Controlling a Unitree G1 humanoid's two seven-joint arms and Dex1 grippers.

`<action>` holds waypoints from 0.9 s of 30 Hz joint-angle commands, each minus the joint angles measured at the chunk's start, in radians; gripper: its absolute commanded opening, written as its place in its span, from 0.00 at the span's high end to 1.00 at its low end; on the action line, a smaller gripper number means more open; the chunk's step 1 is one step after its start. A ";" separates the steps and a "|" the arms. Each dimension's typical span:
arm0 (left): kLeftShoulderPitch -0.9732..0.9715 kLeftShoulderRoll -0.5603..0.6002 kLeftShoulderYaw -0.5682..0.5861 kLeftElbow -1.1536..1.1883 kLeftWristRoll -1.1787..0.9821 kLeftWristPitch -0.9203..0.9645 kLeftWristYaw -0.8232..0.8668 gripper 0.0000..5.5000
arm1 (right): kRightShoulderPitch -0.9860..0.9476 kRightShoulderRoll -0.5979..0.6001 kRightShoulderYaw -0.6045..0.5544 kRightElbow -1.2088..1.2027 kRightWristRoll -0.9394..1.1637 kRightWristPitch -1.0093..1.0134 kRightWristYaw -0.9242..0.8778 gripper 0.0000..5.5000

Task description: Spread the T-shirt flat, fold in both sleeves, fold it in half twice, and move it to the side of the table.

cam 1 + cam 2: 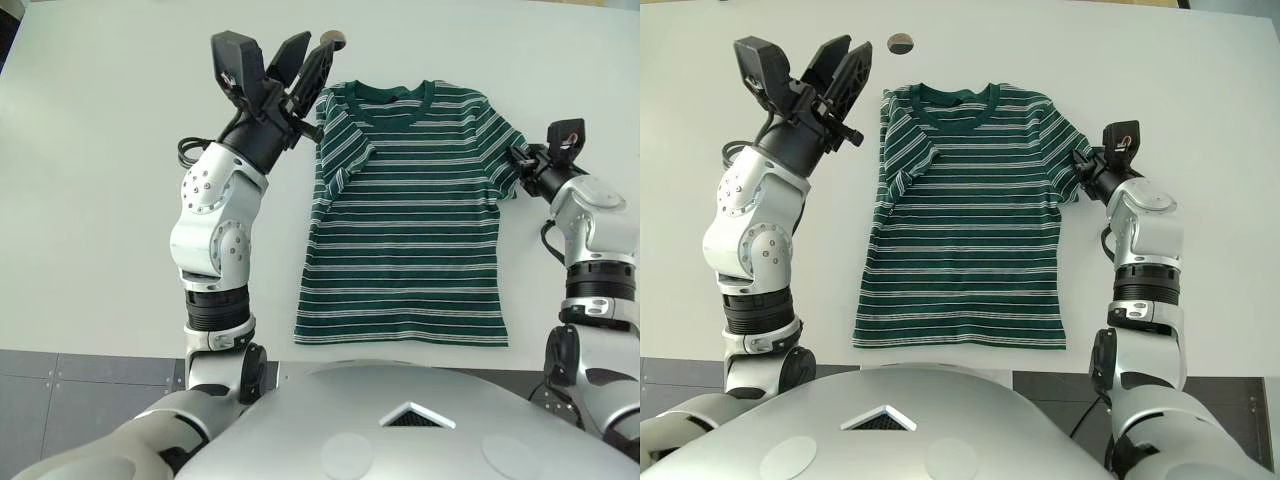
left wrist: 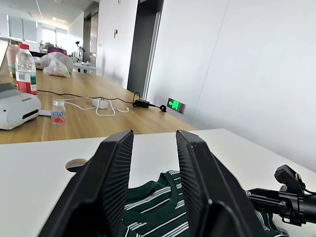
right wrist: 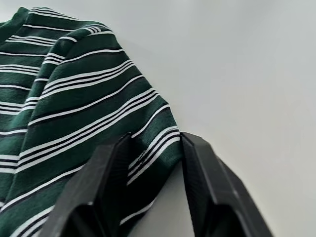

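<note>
Near edge of white table (image 1: 90, 250): hem of green striped T-shirt (image 1: 410, 240). Lies flat mid-table, collar toward far side. Left sleeve (image 1: 343, 165) folded in over chest; right sleeve (image 1: 498, 150) spread outward. Right gripper (image 1: 1085, 162) low at that sleeve's outer edge, fingers apart, straddling the cloth. Left gripper (image 1: 310, 55) raised beside left shoulder, fingers apart, holding nothing. Beyond collar, round hole in tabletop.
</note>
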State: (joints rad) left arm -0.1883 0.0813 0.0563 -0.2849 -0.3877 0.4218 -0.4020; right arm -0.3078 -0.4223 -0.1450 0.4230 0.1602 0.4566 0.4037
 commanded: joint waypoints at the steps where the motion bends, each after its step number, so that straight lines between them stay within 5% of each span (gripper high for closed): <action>1: 0.021 0.016 0.001 -0.011 0.008 -0.024 0.014 0.71 | 0.022 0.001 0.011 0.010 0.004 0.055 0.016 0.81; 7: 0.112 0.099 -0.069 0.098 0.282 -0.257 0.092 0.71 | 0.019 0.009 0.001 -0.043 0.017 0.040 0.014 0.98; 20: 0.189 0.087 -0.103 0.268 0.425 -0.499 0.200 0.97 | -0.015 0.059 0.154 -0.335 0.013 0.159 0.043 0.98; 27: 0.172 0.082 -0.094 0.300 0.428 -0.512 0.213 0.97 | -0.054 0.097 0.263 -0.236 -0.043 0.134 0.058 0.98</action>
State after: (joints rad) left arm -0.0038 0.1653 -0.0435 0.0042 0.0375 -0.0877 -0.2028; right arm -0.3400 -0.3353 0.1015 0.1590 0.1337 0.5989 0.4634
